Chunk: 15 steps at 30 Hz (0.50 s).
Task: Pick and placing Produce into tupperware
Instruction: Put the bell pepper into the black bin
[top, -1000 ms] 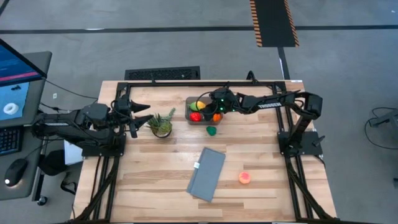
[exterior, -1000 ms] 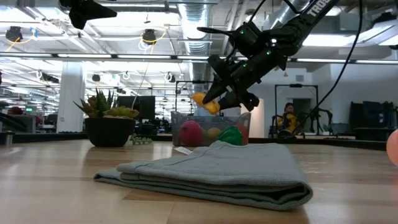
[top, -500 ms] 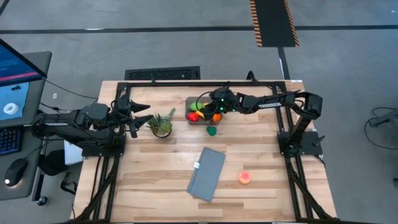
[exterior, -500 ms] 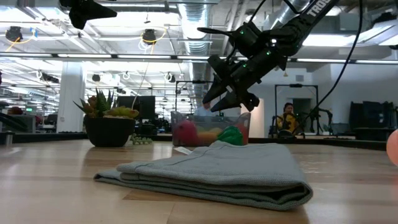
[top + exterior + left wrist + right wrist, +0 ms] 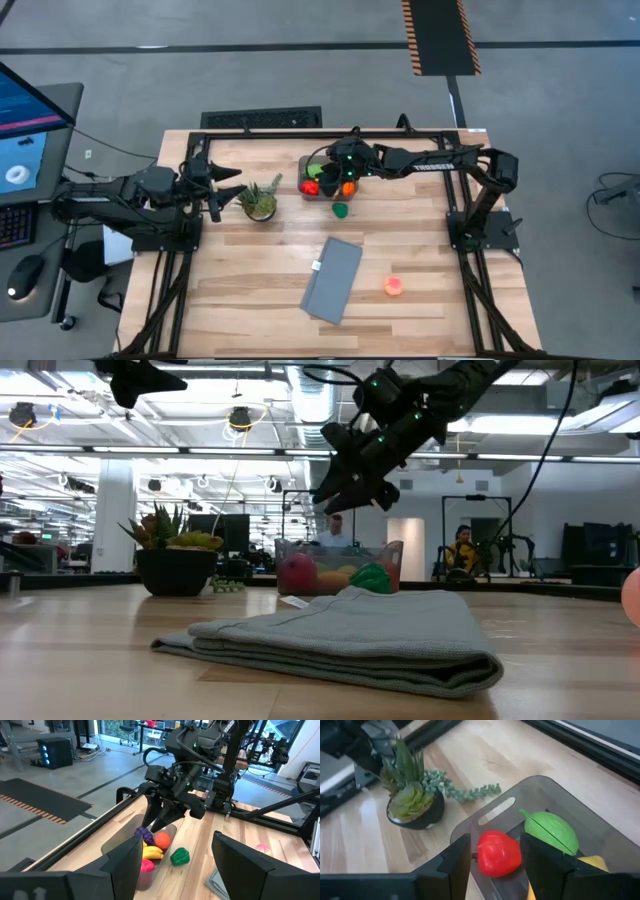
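Two hands showing. R hand (image 5: 322,172) is hovering over the tupperware (image 5: 325,180), fingers a little apart w/ nothing between them. Directly below it the tub is holding a red piece (image 5: 497,854), a light green one (image 5: 551,831), plus yellow (image 5: 152,853), orange (image 5: 162,840) and purple (image 5: 145,834) ones. A dark green piece (image 5: 341,209) is lying on the tabletop (image 5: 250,260) just beside the tub; a pink one (image 5: 394,286) is sitting well apart from that hand. L hand (image 5: 228,186) is waiting by the potted plant (image 5: 259,199), fingers spread, empty.
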### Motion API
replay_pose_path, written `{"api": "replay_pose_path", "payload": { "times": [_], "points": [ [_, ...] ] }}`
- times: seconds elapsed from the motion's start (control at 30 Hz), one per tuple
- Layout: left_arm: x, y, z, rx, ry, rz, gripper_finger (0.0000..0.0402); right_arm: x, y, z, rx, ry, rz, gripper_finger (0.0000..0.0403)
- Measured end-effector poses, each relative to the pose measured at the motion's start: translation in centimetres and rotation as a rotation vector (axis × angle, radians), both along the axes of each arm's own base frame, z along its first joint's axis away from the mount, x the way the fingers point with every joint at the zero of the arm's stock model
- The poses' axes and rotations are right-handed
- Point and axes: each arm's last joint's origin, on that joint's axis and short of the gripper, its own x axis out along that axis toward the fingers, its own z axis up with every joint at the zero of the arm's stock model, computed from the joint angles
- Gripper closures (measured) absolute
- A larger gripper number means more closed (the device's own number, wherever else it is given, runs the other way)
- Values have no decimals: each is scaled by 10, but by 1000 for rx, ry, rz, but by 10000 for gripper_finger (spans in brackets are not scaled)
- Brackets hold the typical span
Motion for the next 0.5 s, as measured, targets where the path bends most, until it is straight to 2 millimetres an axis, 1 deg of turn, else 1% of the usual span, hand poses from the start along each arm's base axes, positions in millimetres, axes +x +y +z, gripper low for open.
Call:
{"api": "replay_pose_path", "payload": {
  "times": [0.13,0.3,0.5],
  "points": [
    [0,0,0,0,4,-1,175,-2,5,3,6,52,15,215],
    [0,0,-2,1,23,-1,175,-9,20,10,11,102,50,214],
    [0,0,-2,1,27,-1,175,-21,36,21,-42,104,19,211]
  ]
}}
